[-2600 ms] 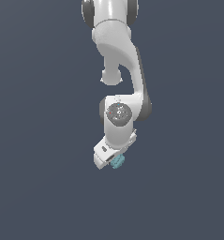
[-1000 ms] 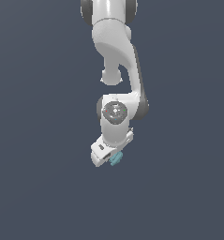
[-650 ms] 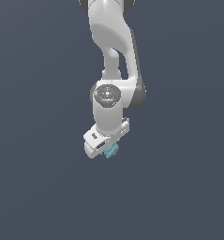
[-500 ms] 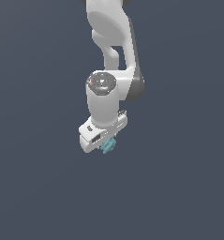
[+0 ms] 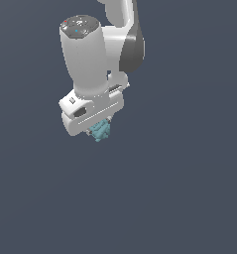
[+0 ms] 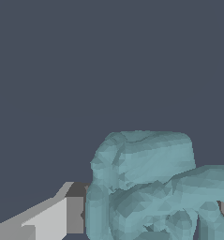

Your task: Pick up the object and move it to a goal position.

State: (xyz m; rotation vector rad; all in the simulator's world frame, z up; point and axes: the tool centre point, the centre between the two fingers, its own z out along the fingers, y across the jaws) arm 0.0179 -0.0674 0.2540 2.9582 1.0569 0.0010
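Note:
The object (image 5: pixel 100 131) is a small teal-blue, lumpy, faceted blob, hanging just under my white gripper (image 5: pixel 98 130) in the exterior view. The gripper is shut on it, and its fingers are mostly hidden behind the hand and the blob. Close up in the wrist view, the object (image 6: pixel 151 187) fills much of the picture, and one grey-white finger (image 6: pixel 62 215) presses against its side. The white arm (image 5: pixel 88 59) rises above the hand, with its dark grey joint (image 5: pixel 132 49) to the exterior view's right.
Only a flat dark blue-grey background surrounds the arm in both views. No table, edge or other object shows.
The arm has swung toward the camera and to the exterior view's left, rising a little, still carrying the object. The hand has turned, so the wrist's round cap now faces up.

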